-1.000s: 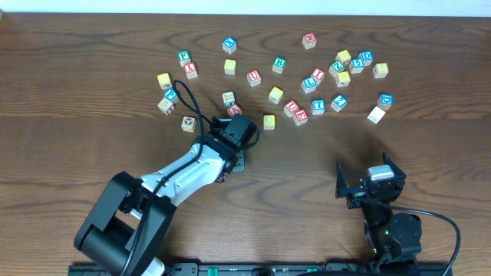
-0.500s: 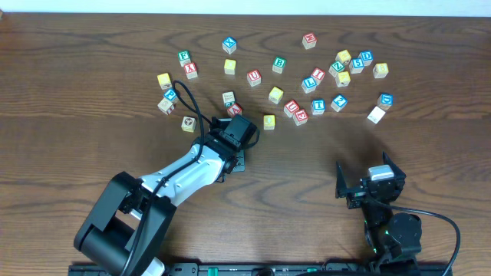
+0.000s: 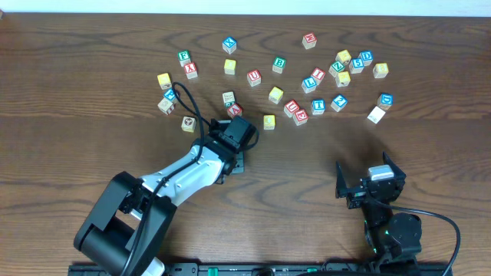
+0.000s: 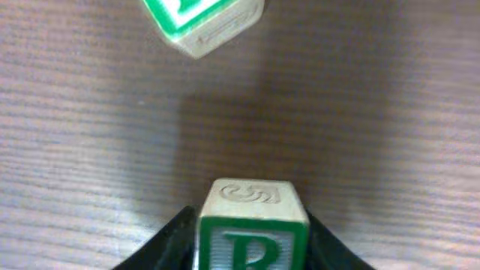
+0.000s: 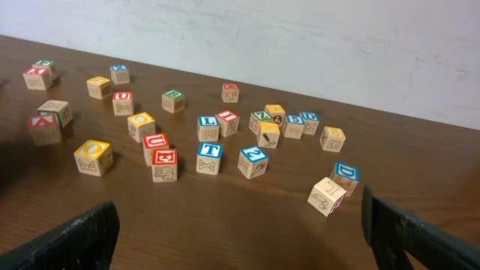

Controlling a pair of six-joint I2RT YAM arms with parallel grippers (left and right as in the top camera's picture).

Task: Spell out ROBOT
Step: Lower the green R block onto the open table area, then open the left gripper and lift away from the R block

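A wooden cube with a green R (image 4: 253,225) sits on the table between the fingers of my left gripper (image 4: 250,219), whose jaws have opened a little away from its sides. Overhead, that left gripper (image 3: 227,124) is at the near edge of the cube scatter and hides the R. The green B cube (image 3: 279,64) (image 5: 172,100), the blue T cube (image 3: 318,106) (image 5: 209,157) and two yellow-faced cubes (image 3: 268,121) (image 3: 276,94) lie loose in the scatter. My right gripper (image 3: 370,184) (image 5: 240,232) stands wide open over bare wood, well short of the cubes.
Several other letter cubes, red, blue and green, are strewn across the far half of the wooden table (image 3: 92,153). Another green-lettered cube (image 4: 202,19) lies just ahead of the left gripper. A pale cube (image 5: 327,196) and a blue D cube (image 5: 346,174) sit nearest the right gripper.
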